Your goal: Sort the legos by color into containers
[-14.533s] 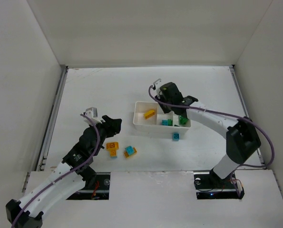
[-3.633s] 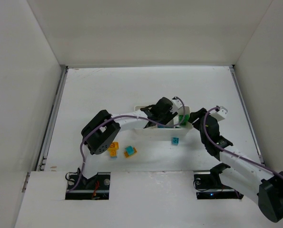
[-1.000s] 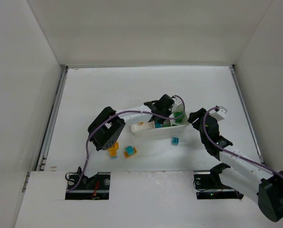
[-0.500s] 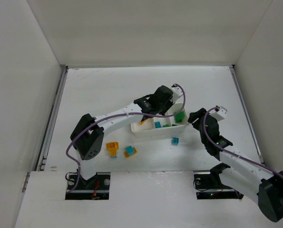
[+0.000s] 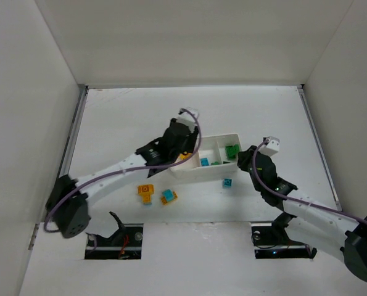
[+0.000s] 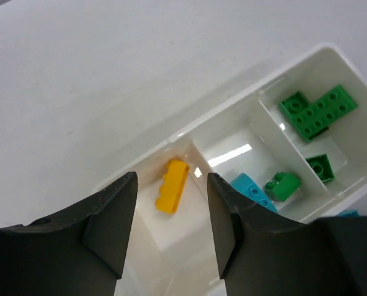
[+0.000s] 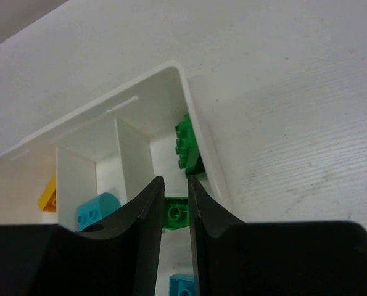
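Note:
The white tray [image 5: 221,137] lies askew mid-table. My left gripper [image 5: 185,151] is open and empty above its left compartment, where one orange-yellow brick [image 6: 172,185] lies between my fingers [image 6: 112,216]. The middle compartment holds a cyan brick [image 6: 250,188] and a small green brick [image 6: 280,185]. The right compartment holds an L-shaped green brick [image 6: 316,111] and a small green brick [image 6: 319,166]. My right gripper [image 5: 247,161] sits at the tray's right end, shut to a narrow gap [image 7: 174,182]. A green brick [image 7: 176,213] in the right compartment shows through the gap.
Loose on the table in front of the tray are an orange brick [image 5: 146,192], a cyan-and-yellow brick [image 5: 168,197] and a cyan brick [image 5: 227,182], which also shows in the right wrist view [image 7: 182,287]. White walls enclose the table.
My left arm has drawn back from the tray's right part to over its left end. The tray has swung, its right end now farther back. My right gripper shifted slightly left.

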### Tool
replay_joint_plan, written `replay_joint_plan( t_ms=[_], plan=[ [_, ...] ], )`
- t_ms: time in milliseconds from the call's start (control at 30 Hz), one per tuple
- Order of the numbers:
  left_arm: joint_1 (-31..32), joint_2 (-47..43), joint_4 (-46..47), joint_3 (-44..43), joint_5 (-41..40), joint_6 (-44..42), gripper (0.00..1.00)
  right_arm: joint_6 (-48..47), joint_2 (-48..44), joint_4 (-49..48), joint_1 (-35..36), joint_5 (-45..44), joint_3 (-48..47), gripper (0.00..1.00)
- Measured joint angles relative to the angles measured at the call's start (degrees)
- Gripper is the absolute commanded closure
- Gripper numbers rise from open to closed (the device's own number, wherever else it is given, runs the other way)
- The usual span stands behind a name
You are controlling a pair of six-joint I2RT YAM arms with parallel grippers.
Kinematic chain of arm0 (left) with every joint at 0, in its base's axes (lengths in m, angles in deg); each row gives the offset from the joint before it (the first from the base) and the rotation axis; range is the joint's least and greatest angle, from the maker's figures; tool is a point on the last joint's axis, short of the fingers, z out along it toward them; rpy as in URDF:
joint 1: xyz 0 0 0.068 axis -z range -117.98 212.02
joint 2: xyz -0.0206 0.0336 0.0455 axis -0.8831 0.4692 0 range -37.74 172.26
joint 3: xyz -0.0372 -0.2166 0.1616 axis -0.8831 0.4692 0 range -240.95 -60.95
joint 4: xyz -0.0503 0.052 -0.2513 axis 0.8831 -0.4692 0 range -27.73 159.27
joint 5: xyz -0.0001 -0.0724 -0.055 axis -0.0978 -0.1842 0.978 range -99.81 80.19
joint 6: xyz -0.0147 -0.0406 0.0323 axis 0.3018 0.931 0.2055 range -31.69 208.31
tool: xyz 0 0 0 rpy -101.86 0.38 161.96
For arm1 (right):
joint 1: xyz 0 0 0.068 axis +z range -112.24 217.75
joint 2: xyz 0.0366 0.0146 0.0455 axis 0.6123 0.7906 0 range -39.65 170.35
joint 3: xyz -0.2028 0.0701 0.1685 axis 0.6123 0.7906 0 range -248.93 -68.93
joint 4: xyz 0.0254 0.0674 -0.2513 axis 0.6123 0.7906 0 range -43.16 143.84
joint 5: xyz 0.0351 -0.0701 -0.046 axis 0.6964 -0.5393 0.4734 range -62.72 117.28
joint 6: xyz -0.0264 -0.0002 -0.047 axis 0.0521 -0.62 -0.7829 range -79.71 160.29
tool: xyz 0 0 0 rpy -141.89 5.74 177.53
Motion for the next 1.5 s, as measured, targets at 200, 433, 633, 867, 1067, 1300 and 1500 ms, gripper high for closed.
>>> replay_joint_plan(
  t_ms=[200, 433, 633, 867, 1067, 1300, 1500],
  plan=[
    [-5.7, -25.86, 3.78, 15.93, -5.35, 11.65, 0.51, -2.95, 0.9, 1.38, 5.31, -2.56, -5.35, 0.73],
    [-14.21, -47.95, -1.66, 28.24, -10.69, 22.97, 0.46, -3.48, 6.6, 6.49, 11.41, -3.08, -12.5, 0.71],
    [-21.05, -54.25, -6.67, 33.64, -11.82, 28.04, 0.45, -3.56, 11.82, 10.58, 13.35, -2.49, -15.82, 0.72],
    [-22.08, -54.77, -6.4, 38.14, -10.19, 31.56, 0.47, -3.8, 14.71, 11.82, 13.38, -1.53, -19.87, 0.71],
    [-21.88, -51.39, -3.08, 38.14, -9.38, 31.98, 0.53, -4.02, 17.29, 12.31, 13.38, -0.13, -21.24, 0.7],
    [-22.6, -45.0, -2.01, 37.79, -8.7, 33.51, 0.53, -4.61, 20.92, 13.49, 13.38, 2.73, -23.69, 0.67],
    [-24.76, -44.26, -1.86, 37.79, -8.44, 34.51, 0.52, -5.81, 25.16, 14.47, 13.42, 4.66, -24.81, 0.66]
  ],
)
